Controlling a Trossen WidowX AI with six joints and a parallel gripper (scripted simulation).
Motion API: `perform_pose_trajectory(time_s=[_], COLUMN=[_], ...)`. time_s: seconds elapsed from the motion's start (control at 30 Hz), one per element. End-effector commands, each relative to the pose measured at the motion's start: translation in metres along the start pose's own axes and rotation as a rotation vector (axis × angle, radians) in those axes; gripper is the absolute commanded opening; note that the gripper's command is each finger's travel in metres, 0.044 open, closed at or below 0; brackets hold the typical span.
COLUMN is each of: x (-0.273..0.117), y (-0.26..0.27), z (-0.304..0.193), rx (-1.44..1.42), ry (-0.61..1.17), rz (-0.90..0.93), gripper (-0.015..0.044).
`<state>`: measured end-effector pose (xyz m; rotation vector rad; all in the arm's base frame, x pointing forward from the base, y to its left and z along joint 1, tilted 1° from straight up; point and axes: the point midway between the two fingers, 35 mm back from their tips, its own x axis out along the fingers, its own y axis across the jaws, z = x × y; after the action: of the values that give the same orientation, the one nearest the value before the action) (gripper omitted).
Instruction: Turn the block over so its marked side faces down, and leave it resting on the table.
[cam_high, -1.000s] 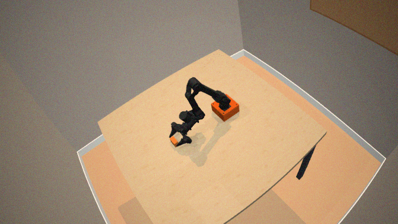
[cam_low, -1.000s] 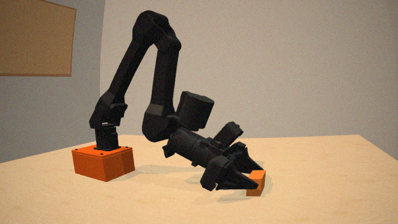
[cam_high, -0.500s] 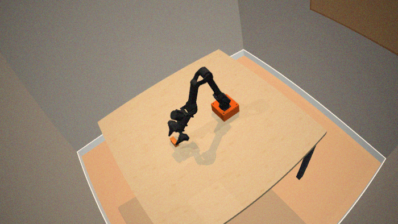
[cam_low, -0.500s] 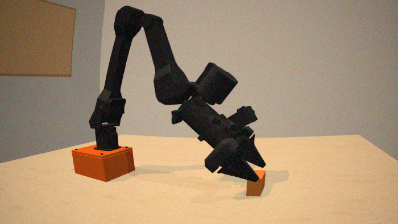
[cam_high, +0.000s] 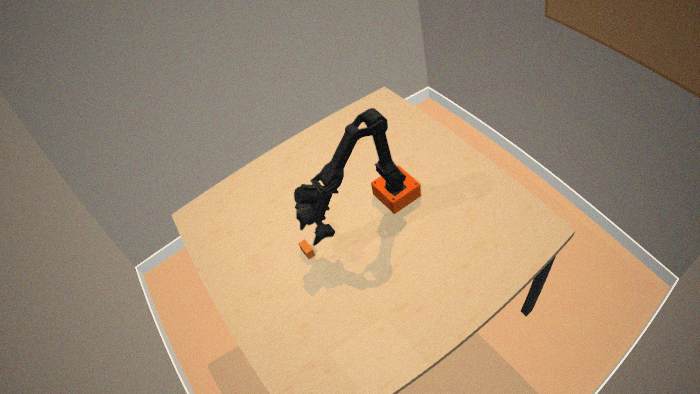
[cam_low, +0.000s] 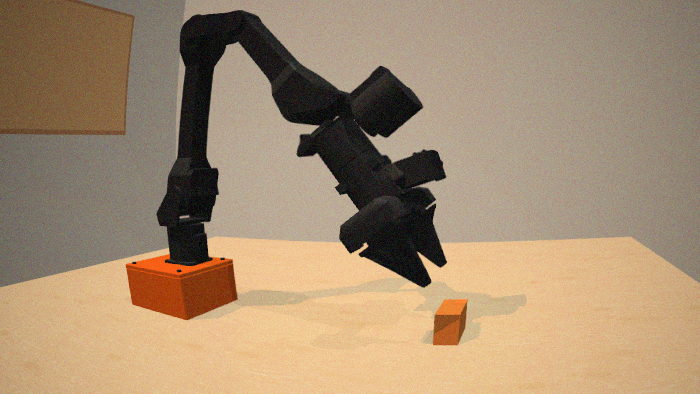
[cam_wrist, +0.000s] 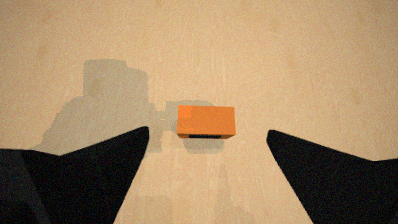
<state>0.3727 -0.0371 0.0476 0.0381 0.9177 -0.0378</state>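
The orange block (cam_high: 306, 248) (cam_low: 447, 329) (cam_wrist: 212, 120) rests on the table (cam_high: 425, 310) (cam_low: 300, 365) (cam_wrist: 300, 60), standing on a narrow side. Its top is plain orange. A dark mark (cam_wrist: 205, 136) shows as a thin strip on the upright side toward the gripper in the wrist view, so the marked side faces sideways, toward the arm's base. My gripper (cam_high: 308, 236) (cam_low: 434, 275) (cam_wrist: 209, 134) is open and empty. It is above the block and a little to the base side, tilted down, with its fingertips clear of it. The block's underside is hidden.
The arm's orange base (cam_high: 407, 199) (cam_low: 209, 292) stands on the table behind the gripper. The arm's shadow falls across the table around the block. The table's edges lie well away from the block.
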Motion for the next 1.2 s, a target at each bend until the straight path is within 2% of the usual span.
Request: perform_pose_trajectory(time_s=[0.0,0.3,0.6,0.77,0.9,1.17], x=[0.003,0.008,-0.003,-0.005,0.022,0.035], y=[-0.001,-0.002,0.0,0.0,-0.001,-0.001], z=[0.01,0.038,0.053,0.054,0.036,0.026], rx=[-0.006,-0.003,-0.005,-0.006,-0.006,-0.006], ry=[0.064,0.34,0.597,0.615,0.615,0.615], rz=[-0.004,-0.004,-0.006,-0.006,-0.006,-0.006], gripper=[0.044,0.044,0.044,0.044,0.044,0.044])
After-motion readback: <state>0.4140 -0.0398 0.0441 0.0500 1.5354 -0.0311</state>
